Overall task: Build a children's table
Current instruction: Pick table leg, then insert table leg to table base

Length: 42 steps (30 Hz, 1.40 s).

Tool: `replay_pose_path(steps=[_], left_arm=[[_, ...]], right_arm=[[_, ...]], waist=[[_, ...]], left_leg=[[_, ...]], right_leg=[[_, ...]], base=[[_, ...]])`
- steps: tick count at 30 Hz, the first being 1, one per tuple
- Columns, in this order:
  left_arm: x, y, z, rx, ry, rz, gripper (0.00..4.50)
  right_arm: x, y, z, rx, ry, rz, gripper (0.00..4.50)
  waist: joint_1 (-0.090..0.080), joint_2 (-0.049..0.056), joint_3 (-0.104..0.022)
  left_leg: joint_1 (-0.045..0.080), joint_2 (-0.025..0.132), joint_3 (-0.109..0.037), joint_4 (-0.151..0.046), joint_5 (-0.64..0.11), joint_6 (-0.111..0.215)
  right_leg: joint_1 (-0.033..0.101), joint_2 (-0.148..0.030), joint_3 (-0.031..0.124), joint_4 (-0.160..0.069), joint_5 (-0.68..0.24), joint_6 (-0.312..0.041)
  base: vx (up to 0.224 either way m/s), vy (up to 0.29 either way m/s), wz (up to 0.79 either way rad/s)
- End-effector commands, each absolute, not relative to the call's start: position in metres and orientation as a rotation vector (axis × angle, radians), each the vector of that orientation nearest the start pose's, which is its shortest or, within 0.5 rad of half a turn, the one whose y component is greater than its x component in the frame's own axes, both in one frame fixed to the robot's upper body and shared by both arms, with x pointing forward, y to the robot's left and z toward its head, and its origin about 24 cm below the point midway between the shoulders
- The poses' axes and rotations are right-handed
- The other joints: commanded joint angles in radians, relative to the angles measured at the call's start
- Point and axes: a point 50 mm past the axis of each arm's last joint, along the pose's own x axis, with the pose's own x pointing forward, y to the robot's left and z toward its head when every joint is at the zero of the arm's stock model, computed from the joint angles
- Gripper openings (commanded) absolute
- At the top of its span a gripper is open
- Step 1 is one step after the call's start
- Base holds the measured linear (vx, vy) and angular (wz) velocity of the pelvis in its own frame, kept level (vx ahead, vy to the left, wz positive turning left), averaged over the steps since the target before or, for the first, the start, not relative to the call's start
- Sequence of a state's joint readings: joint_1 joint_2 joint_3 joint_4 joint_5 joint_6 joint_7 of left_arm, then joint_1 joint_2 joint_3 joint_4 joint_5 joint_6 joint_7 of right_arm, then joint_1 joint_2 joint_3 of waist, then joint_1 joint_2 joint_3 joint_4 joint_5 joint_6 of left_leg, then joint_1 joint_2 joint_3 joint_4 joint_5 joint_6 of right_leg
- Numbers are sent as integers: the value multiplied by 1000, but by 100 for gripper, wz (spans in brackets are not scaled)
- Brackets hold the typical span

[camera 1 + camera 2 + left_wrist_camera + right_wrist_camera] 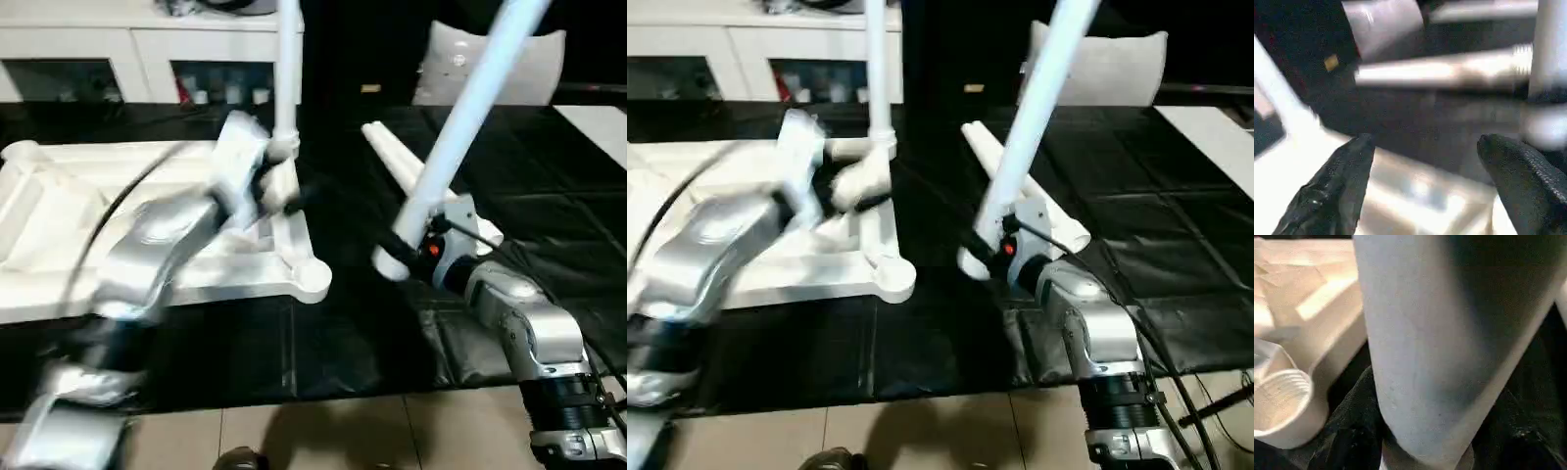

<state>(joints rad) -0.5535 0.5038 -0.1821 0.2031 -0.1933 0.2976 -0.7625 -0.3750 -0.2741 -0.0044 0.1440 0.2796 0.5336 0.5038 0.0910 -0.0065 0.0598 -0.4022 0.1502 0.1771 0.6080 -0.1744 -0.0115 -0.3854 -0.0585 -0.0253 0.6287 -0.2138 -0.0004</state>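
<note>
The children's table top (59, 225) lies upside down on the left, white, ribbed side up. One white leg (286, 69) stands upright in its far right corner socket. My left gripper (290, 196) hovers open just beside that leg's base, its fingers (1337, 186) apart with nothing between them. The near right corner socket (312, 278) is empty; its threaded ring (1278, 401) appears in the right wrist view. My right gripper (407, 240) is shut on the thick end of a second leg (470, 98), which tilts up and to the right. Another leg (392, 157) lies flat on the sheet behind it.
The black-sheeted work table (549, 196) stretches to the right. A white cabinet (147, 49) stands at the back left and a white panel (534, 69) at the back right. Tiled floor (323, 431) borders the table's front edge.
</note>
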Motion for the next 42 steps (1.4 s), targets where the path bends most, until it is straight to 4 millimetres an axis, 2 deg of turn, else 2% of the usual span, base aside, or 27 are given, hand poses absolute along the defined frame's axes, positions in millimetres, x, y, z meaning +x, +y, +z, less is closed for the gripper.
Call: replay_pose_path(steps=[1, 3, 4, 5, 6, 7, 8, 13, 15, 16, 17, 19, 22, 31, 33, 42], left_arm=[[326, 154, 118, 439, 168, -970, 397], [323, 156, 113, 456, 193, -1007, 397], [322, 157, 110, 473, 215, -1035, 379], [320, 158, 105, 507, 239, -1067, 361], [319, 159, 102, 531, 257, -1096, 361], [318, 160, 99, 547, 278, -1127, 361], [318, 161, 96, 556, 295, -1156, 341], [320, 162, 88, 592, 352, -1207, 315], [322, 161, 86, 589, 364, -1214, 281], [324, 162, 84, 589, 373, -1210, 281], [325, 162, 84, 590, 376, -1209, 271], [327, 164, 83, 579, 380, -1205, 269], [329, 166, 83, 558, 385, -1210, 230], [326, 183, 78, 551, 425, -1240, 185], [328, 188, 78, 548, 434, -1220, 155], [330, 196, 72, 524, 454, -1218, 101]], right_arm=[[312, -161, 76, 61, 255, 582, 193], [312, -161, 75, 58, 261, 585, 193], [312, -160, 76, 65, 253, 591, 193], [311, -159, 77, 68, 245, 597, 193], [311, -158, 78, 70, 241, 599, 193], [310, -157, 79, 73, 239, 608, 193], [310, -156, 79, 74, 236, 613, 193], [308, -155, 77, 69, 235, 641, 193], [307, -154, 76, 74, 241, 654, 193], [307, -154, 75, 76, 245, 659, 193], [306, -154, 75, 76, 246, 661, 193], [306, -154, 76, 75, 246, 666, 193], [305, -156, 77, 73, 240, 671, 193], [305, -157, 77, 65, 235, 705, 193], [305, -157, 77, 67, 235, 713, 193], [304, -156, 78, 70, 230, 734, 193]], waist=[[-3, 9, -70], [-1, 10, -69], [-2, 10, -69], [-2, 20, -69], [-6, 14, -69], [-5, 14, -69], [-6, 15, -69], [-4, 12, -72], [-2, 13, -72], [-2, 19, -71], [-3, 16, -72], [-2, 16, -72], [-2, 15, -73], [0, 13, -72], [-1, 14, -72], [1, 12, -72]], left_leg=[[43, 75, -26, -81, -183, -49], [43, 76, -27, -86, -211, -65], [43, 77, -27, -87, -215, -68], [42, 74, -29, -87, -220, -72], [41, 74, -28, -87, -228, -76], [41, 74, -29, -87, -231, -74], [41, 72, -28, -87, -237, -73], [40, 74, -27, -85, -208, -58], [40, 74, -26, -84, -201, -49], [41, 74, -27, -84, -205, -51], [42, 75, -26, -84, -208, -52], [41, 75, -27, -84, -208, -52], [40, 76, -27, -82, -193, -46], [42, 78, -26, -83, -208, -38], [43, 78, -26, -83, -214, -40], [42, 79, -26, -83, -206, -36]], right_leg=[[23, -85, 40, -68, -95, -184], [23, -84, 39, -67, -101, -189], [23, -85, 39, -65, -96, -193], [24, -85, 40, -68, -93, -192], [26, -85, 40, -65, -89, -195], [26, -87, 41, -67, -93, -195], [27, -89, 42, -70, -106, -195], [30, -90, 41, -65, -61, -214], [30, -90, 40, -64, -50, -225], [28, -90, 40, -63, -55, -227], [29, -89, 40, -64, -52, -231], [31, -90, 39, -63, -45, -236], [33, -92, 39, -60, -19, -246], [31, -95, 39, -62, -45, -254], [31, -94, 39, -63, -54, -254], [32, -98, 39, -62, -39, -261]], base=[[0, 0, 0], [0, 0, 0], [0, 0, 0], [0, 0, 0], [0, 0, 0], [0, 0, 0], [0, 0, 0], [0, 0, 0], [0, 0, 0], [0, 0, 0], [0, 0, 0], [0, 0, 0], [0, 0, 0], [0, 0, 0], [0, 0, 0], [0, 0, 0]])
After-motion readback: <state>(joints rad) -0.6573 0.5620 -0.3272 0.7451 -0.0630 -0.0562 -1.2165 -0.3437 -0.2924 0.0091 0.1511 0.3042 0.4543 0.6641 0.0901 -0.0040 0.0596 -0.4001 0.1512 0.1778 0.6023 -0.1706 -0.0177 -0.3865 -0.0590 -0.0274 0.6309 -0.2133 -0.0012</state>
